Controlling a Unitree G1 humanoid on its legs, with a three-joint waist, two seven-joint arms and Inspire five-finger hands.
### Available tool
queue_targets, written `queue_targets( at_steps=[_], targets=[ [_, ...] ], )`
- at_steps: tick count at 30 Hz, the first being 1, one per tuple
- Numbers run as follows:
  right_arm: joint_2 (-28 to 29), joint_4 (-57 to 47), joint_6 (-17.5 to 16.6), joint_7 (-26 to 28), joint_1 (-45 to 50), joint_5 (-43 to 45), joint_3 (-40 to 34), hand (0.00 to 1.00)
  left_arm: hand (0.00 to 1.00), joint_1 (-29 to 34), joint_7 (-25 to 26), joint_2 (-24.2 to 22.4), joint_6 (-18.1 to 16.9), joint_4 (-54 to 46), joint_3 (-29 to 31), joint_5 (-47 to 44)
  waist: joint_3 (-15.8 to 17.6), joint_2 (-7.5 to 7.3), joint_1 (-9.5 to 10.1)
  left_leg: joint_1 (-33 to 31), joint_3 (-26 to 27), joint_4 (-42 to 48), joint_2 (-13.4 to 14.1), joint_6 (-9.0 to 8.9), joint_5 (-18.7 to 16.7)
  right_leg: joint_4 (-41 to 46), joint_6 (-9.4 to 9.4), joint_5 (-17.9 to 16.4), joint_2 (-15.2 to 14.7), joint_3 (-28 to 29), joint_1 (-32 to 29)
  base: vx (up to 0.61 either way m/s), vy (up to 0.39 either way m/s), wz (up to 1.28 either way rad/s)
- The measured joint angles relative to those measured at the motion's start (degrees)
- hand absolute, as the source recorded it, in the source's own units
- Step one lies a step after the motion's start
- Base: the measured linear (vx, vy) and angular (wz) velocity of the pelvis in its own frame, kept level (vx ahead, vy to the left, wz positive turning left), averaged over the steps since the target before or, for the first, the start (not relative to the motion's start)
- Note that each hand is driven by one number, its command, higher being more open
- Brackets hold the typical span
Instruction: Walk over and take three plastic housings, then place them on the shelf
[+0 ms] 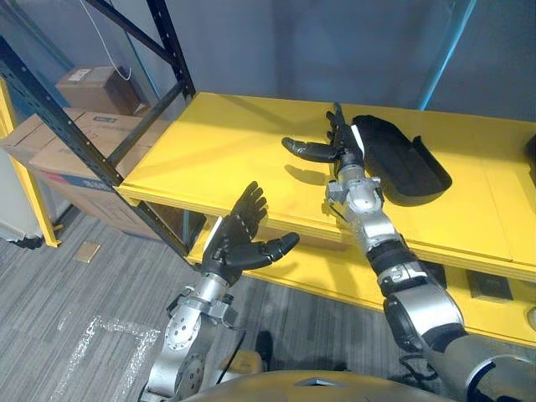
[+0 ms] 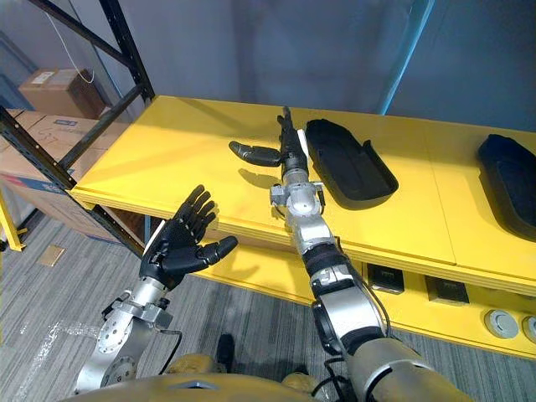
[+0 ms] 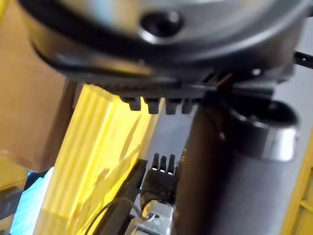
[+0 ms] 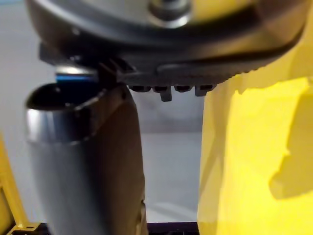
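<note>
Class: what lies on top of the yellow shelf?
On the shelf lie a black housing, beside the open right hand, and a second housing at the right end, partly cut off. Anything beneath them is covered.

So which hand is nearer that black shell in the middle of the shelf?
Right. The right hand is open over the shelf, right beside the black shell; the left hand is open, off the shelf's front edge.

A storeroom: yellow steel shelving (image 1: pixel 251 142), stacked cardboard boxes (image 1: pixel 63 142), grey carpet floor (image 1: pixel 75 301).
</note>
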Motion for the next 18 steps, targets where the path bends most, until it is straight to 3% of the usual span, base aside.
queue_targets(
  at_steps=[9,18],
  targets=[
    [-3.3,5.8,6.8,-6.6,-5.9,-4.8,-3.1,1.00,1.00,-1.5,1.2,0.2,0.0,0.0,0.0,0.0,3.0,0.34,0.86,0.0,-0.6,0.0,0.1,-0.06,0.3,0.1,-0.14,-0.1,0.1,-0.7,0.3,0.00,-0.002,0.04],
    [-5.0,6.1,8.1,-7.2,-7.6,-5.0,-5.7,1.00,1.00,-1.6,1.3,0.2,-0.1,0.7,-1.3,0.0,4.0,0.89,0.76,-0.2,-0.1,0.0,0.2,-0.11,0.3,0.3,-0.26,-0.2,0.1,-0.5,-0.2,0.01,-0.004,-0.02]
  ],
)
